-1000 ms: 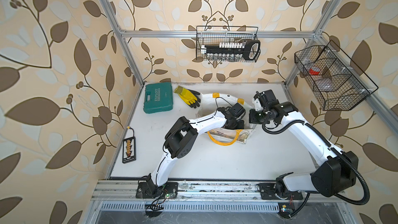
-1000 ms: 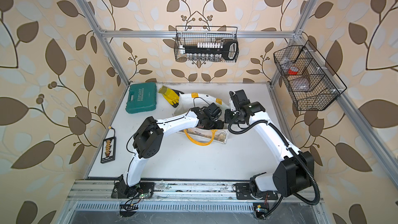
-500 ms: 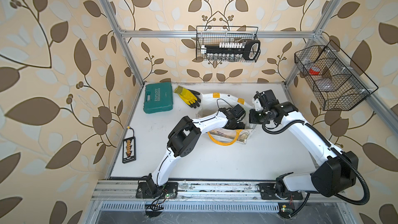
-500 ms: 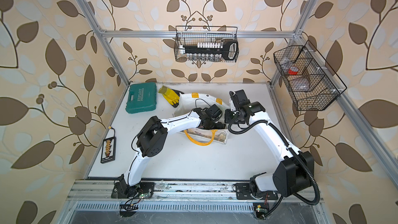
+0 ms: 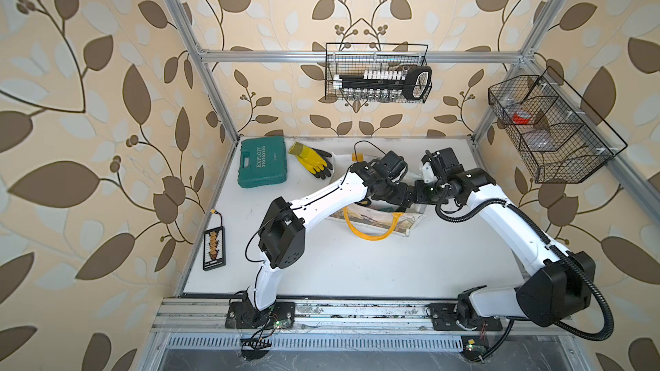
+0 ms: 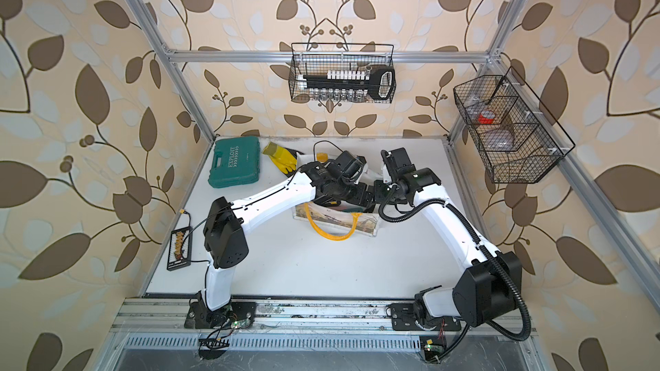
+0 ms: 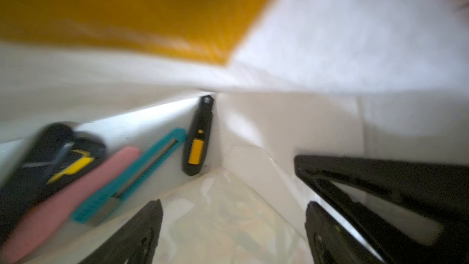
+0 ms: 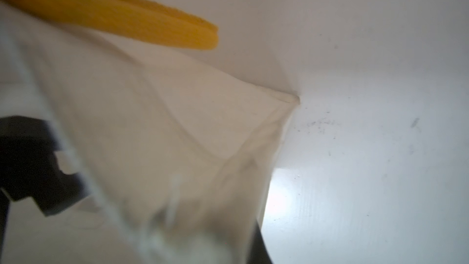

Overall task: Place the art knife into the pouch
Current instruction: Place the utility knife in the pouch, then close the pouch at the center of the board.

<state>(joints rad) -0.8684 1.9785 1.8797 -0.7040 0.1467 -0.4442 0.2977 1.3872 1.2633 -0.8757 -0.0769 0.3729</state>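
The pouch (image 5: 375, 221) lies on the white table with its picture panel facing up and a yellow loop handle (image 5: 369, 236) toward the front. It shows in both top views. My left gripper (image 7: 233, 203) reaches into its white inside, open, with nothing between the fingers. Several art knives lie along the inner wall: a teal snap-blade one (image 7: 132, 179), a pink one (image 7: 63, 199) and a black and yellow one (image 7: 198, 138) in the corner. My right gripper (image 5: 417, 196) is shut on the pouch's upper edge and holds the mouth up. In the right wrist view the fabric (image 8: 165, 123) covers its jaws.
A green tool case (image 5: 262, 163) and yellow gloves (image 5: 311, 159) lie at the back left. A black board with a cable (image 5: 214, 249) sits at the left edge. Wire baskets hang on the back wall (image 5: 378, 78) and the right wall (image 5: 550, 133).
My left gripper has opened wide inside the pouch, and the left arm's elbow has shifted slightly to the left. The right gripper has kept its hold on the pouch's edge.
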